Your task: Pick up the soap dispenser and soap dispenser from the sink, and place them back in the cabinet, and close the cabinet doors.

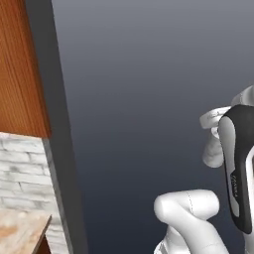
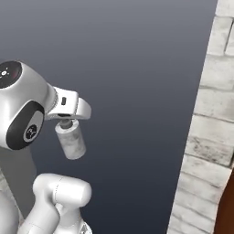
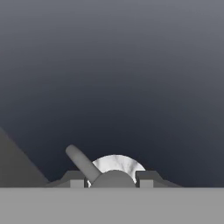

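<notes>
gripper (image 2: 67, 119): left side of the right base view, clamped on the pump top of the bottle

marbled soap dispenser (image 2: 71, 140): hangs tilted under the hand, up in the air in front of a plain grey wall (image 2: 137, 68)

hand view: grey pump spout (image 3: 82, 162) sits bottom centre, between the fingertips

brick wall (image 2: 208, 137): right edge

A flat dark grey surface (image 1: 149, 74) with a soft gradient spans the background. At its left runs a lighter grey vertical panel (image 1: 57, 149), beside a whitewashed brick wall (image 1: 22, 163). Below that wall sits a corner of marbled pinkish countertop (image 1: 20, 230). Another stretch of pale brick wall (image 2: 205, 137) stands at the far right.
</notes>
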Tool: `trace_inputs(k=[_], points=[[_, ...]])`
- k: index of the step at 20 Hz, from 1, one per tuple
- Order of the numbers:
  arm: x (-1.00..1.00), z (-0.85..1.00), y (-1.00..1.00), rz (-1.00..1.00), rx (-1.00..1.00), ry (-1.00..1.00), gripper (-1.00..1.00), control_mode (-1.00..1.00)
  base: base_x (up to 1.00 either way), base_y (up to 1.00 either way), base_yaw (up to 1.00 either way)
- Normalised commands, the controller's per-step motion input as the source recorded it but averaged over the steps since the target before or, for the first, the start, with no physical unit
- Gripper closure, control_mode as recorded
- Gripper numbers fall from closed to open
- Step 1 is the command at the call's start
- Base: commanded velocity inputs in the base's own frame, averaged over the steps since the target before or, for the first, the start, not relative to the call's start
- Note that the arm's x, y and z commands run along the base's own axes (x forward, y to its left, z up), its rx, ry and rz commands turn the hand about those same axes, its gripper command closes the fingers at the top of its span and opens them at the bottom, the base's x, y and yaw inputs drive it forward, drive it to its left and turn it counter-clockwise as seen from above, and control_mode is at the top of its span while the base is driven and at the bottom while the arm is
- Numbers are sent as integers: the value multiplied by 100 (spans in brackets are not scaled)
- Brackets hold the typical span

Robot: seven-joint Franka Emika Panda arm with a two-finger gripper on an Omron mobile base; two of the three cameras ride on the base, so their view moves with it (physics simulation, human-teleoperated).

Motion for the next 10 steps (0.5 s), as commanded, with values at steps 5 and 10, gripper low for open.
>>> trace_inputs(k=[5, 10], points=[[0, 0, 0, 0, 0, 0, 100, 100, -39, 5, 45], [0, 0, 0, 0, 0, 0, 100, 100, -34, 10, 45]])
